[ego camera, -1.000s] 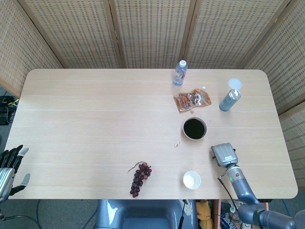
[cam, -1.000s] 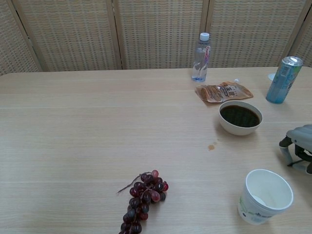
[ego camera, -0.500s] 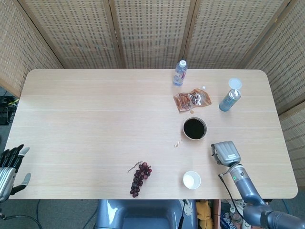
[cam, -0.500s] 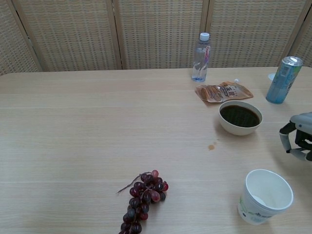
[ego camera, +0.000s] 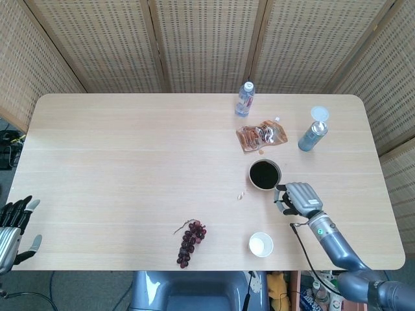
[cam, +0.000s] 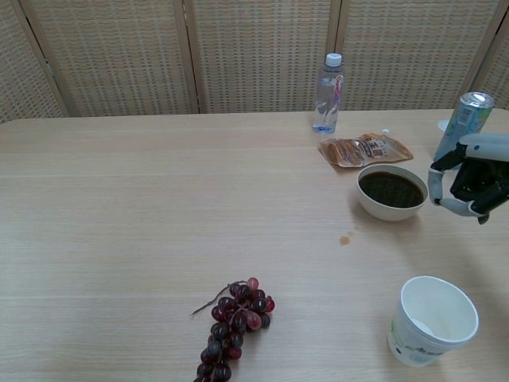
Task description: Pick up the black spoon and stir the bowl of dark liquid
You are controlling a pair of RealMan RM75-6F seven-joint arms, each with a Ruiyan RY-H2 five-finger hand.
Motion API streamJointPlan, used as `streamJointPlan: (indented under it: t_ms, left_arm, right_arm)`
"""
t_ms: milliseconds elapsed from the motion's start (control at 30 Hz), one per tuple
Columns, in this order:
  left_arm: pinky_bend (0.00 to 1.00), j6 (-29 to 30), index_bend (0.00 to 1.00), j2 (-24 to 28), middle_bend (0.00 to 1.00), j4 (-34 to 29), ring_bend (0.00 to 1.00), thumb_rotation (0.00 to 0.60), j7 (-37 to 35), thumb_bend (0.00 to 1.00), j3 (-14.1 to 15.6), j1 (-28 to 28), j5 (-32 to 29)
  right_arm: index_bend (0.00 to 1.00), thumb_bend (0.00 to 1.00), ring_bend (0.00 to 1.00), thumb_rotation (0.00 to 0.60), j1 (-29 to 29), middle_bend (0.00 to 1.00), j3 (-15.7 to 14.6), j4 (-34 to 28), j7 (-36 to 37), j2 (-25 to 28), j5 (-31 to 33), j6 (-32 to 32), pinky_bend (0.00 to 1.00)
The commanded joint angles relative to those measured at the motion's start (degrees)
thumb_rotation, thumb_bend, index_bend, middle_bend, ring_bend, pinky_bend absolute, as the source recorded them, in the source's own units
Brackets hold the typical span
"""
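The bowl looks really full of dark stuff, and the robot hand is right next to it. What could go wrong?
The right hand is close beside the bowl of dark liquid; a bump might slosh it onto the table. The can stands just behind that hand and might get knocked. No black spoon shows in either view, so stirring could stall.

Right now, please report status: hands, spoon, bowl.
Left hand open, far left. Right hand curled beside bowl, grip unclear. Spoon not seen. Nothing blocks bowl.
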Motion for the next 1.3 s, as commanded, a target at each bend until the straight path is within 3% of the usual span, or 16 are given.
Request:
streamJointPlan:
  t_ms: [33,333,533,867,1300]
  left_arm:
    - [0.00,0.08,0.00,0.03,0.00,0.03,0.00,0.600,-0.08,0.44,0.00,0.06,-0.02]
    - [0.00,0.43,0.00,0.00,0.00,0.11,0.00,0.600,-0.31,0.44,0.09,0.33,0.03]
    - [0.00,0.54,0.00,-0.02,0.00,0.16,0.00,0.600,-0.28,0.44,0.17,0.54,-0.11]
    - [0.00,0.38,0.00,0.23,0.00,0.02,0.00,0.600,-0.03,0.44,0.14,0.86,-0.85]
    - [0.00,0.02,0.00,0.31,0.00,-0.15,0.00,0.600,0.36,0.44,0.06,0.92,-1.31]
  right_arm:
    - [0.81,0.91,1.00,0.600,1.64,0.99,2.43,-2.14,4.95,1.79,0.59,-3.00,1.00]
    - [0.82,0.93,1.00,0.600,5.58,0.99,6.86,-0.50,12.67,1.09,2.23,-6.37,1.00]
    - [0.82,0.95,1.00,0.600,8.42,0.99,8.34,2.70,14.03,-1.09,4.22,-7.51,1.00]
    - [0.82,0.96,1.00,0.600,13.54,0.99,8.65,15.04,13.09,-10.02,10.49,-8.95,1.00]
    - [0.83,0.97,1.00,0.600,15.38,0.99,7.00,24.20,12.68,-15.42,13.49,-11.89,1.00]
